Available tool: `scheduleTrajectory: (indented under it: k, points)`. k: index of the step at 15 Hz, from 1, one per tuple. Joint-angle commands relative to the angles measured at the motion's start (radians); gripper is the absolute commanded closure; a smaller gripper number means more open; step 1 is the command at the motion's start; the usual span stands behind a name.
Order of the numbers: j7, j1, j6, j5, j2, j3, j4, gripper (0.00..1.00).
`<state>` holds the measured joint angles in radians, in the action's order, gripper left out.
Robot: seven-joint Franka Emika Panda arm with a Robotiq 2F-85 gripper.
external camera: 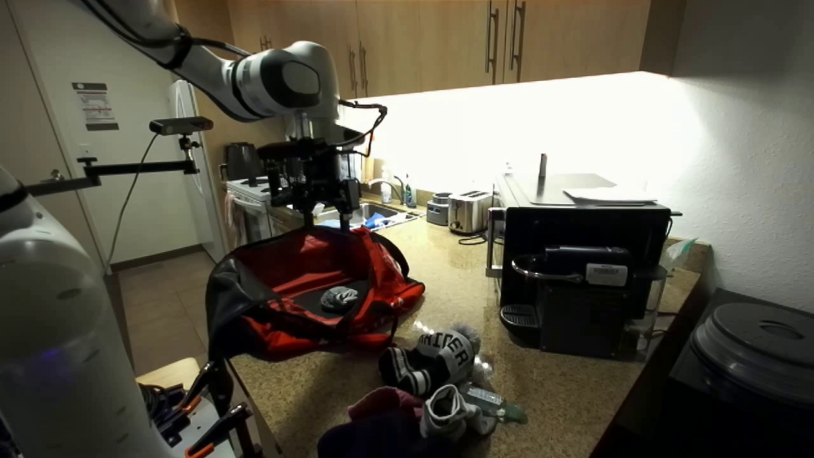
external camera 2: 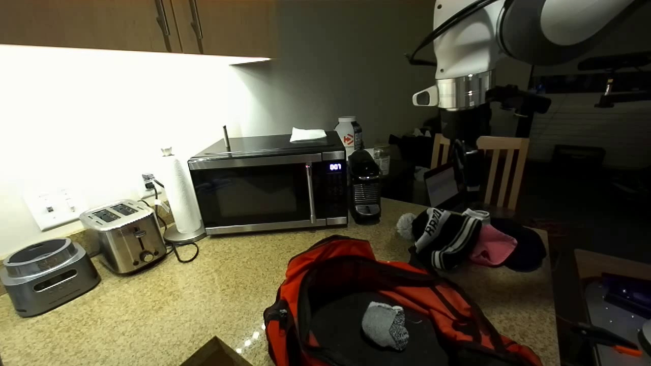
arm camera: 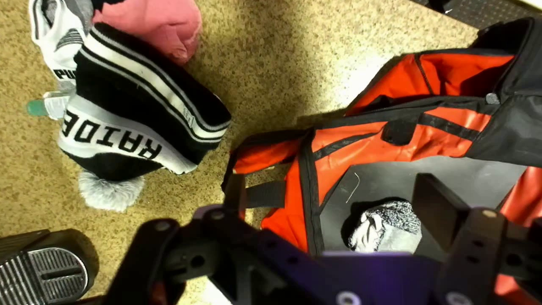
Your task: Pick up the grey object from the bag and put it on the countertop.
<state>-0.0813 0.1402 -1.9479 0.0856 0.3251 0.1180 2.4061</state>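
Note:
The grey object [external camera: 339, 298], a crumpled soft lump, lies on the black floor inside the open red bag [external camera: 389, 280]. It also shows in an exterior view [external camera 2: 385, 325] and in the wrist view [arm camera: 391, 226], where its lower edge is hidden by the gripper body. The bag, also in an exterior view [external camera 2: 351, 249] and the wrist view [arm camera: 355, 159], sits on the speckled tan-brown countertop [external camera: 455, 273]. My gripper [external camera: 327, 222] points down, open and empty, above the bag. In the wrist view the object appears between the fingers [arm camera: 332, 190], closer to the right one, not touched.
A striped pom-pom hat [external camera: 448, 353], a pink cloth [external camera 2: 492, 246], a white sock-like item [external camera: 444, 410] and a small bottle [external camera: 493, 402] lie beside the bag. A microwave [external camera 2: 254, 193], coffee machine [external camera 2: 365, 190] and toaster [external camera 2: 124, 236] stand along the counter. A cardboard corner [external camera 2: 216, 353] shows nearby.

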Motion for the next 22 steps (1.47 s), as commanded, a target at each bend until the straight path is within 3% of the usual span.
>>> scheduleTrajectory:
  k: [1, 14, 22]
  points:
    - [0.025, 0.003, -0.048, -0.012, -0.109, 0.013, -0.064, 0.00]
    - [0.049, 0.013, -0.150, 0.006, -0.384, 0.033, -0.280, 0.00]
    - [0.089, 0.011, -0.171, -0.043, -0.381, 0.031, -0.233, 0.00]
